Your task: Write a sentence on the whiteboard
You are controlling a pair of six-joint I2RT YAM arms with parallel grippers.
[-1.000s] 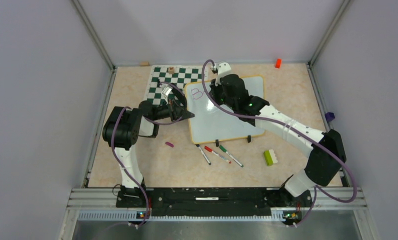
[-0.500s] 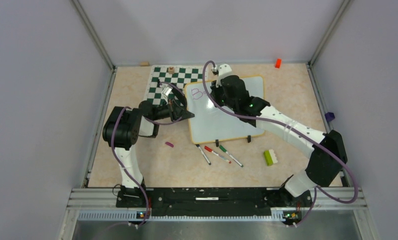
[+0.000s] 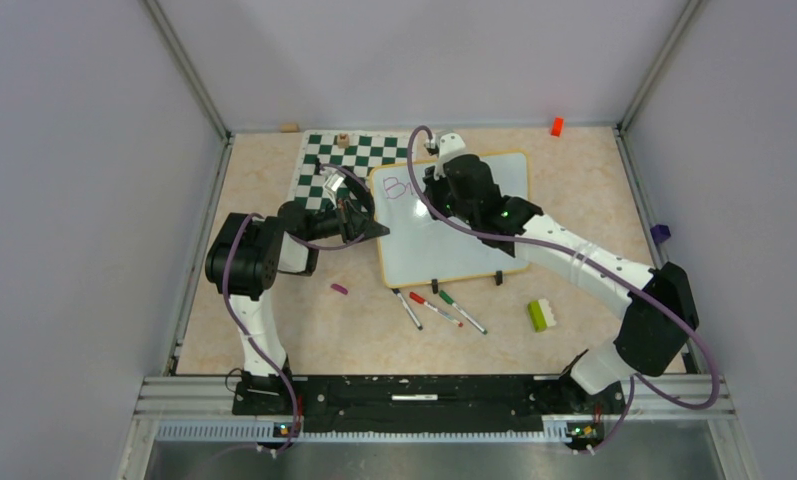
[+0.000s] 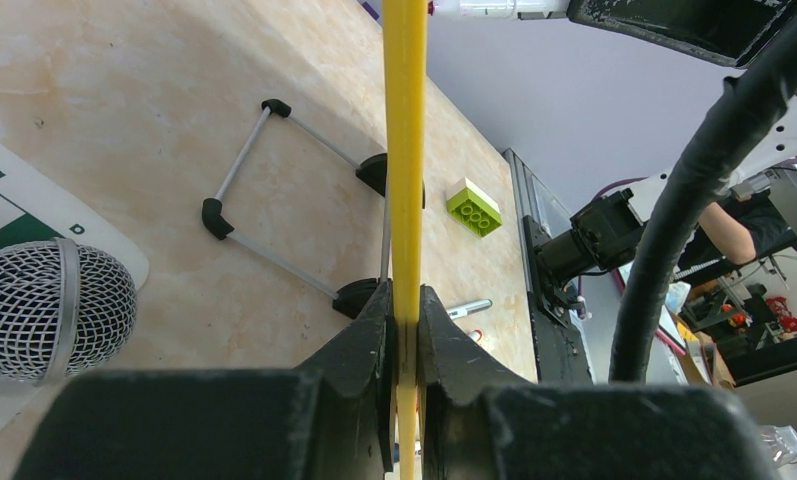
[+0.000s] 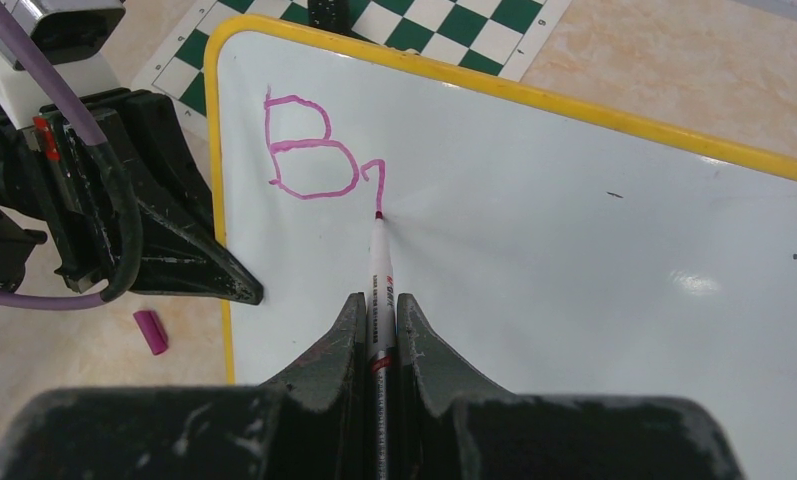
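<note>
At the far left of the beige marbled worktop (image 3: pixel 594 200) lay a green-and-white checkered chess mat (image 3: pixel 352 158), its right part tucked under the board's left corner. Just near of it, the left hand (image 4: pixel 404 300) was clenched on the thin yellow-orange rim of the large glossy white rectangular whiteboard (image 5: pixel 574 250), gripping its left edge. A small purple marker cap (image 3: pixel 339 288) lay on the worktop near of that hand. The board sat in the middle of the worktop, with two small black clips (image 3: pixel 434 285) on its near edge. In its far left corner stood the beginning of the sentence (image 5: pixel 309 160): a purple "B" and the first stroke of a next letter. The right hand (image 5: pixel 379 305) was clamped around a slim white-barrelled marker (image 5: pixel 376 250), whose tip touched the board just right of the "B". Near of the board lay three loose markers (image 3: pixel 439 308) side by side, then a green-and-white toy brick (image 3: pixel 542 314) to their right. A small orange block (image 3: pixel 556 126) sat at the far right edge.
</note>
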